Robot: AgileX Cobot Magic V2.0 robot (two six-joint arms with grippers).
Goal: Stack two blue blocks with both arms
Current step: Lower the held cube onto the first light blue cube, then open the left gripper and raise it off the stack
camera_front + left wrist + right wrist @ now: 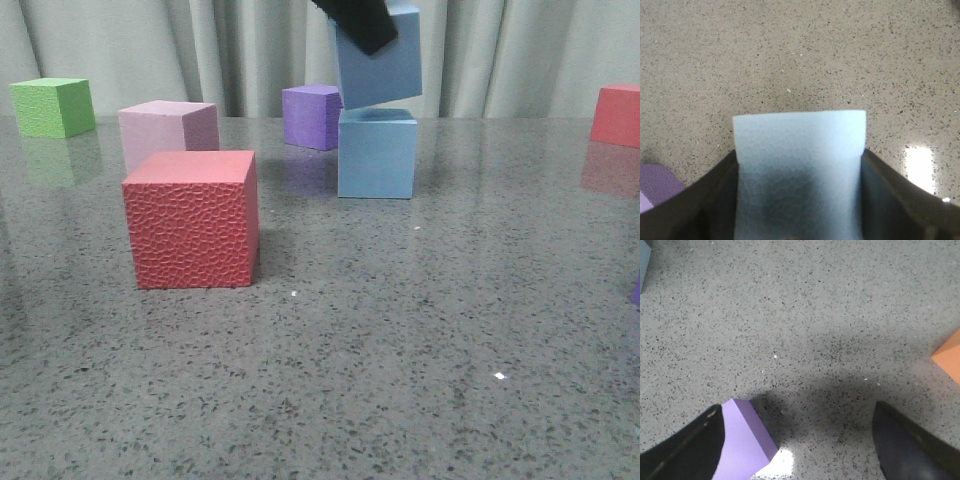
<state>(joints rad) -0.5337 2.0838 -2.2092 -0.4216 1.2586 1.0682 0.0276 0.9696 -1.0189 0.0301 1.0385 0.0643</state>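
Note:
One blue block (377,155) stands on the grey speckled table. The other blue block (380,68) hangs tilted right above it, its lower edge at or just over the standing block's top. A black part of my left gripper (360,22) covers its upper corner. In the left wrist view my left gripper (800,155) is shut on this block (799,150), one dark finger (715,195) on each side; the lower block is hidden there. My right gripper (797,407) is open over bare table, with a purple cube (745,440) well below one finger (690,450).
A red pebbled cube (190,220) stands front left, with a pink cube (168,128) and a green cube (53,106) behind it. A purple cube (312,115) is behind the blue blocks, a red cube (617,115) far right. An orange cube (947,357) edges the right wrist view.

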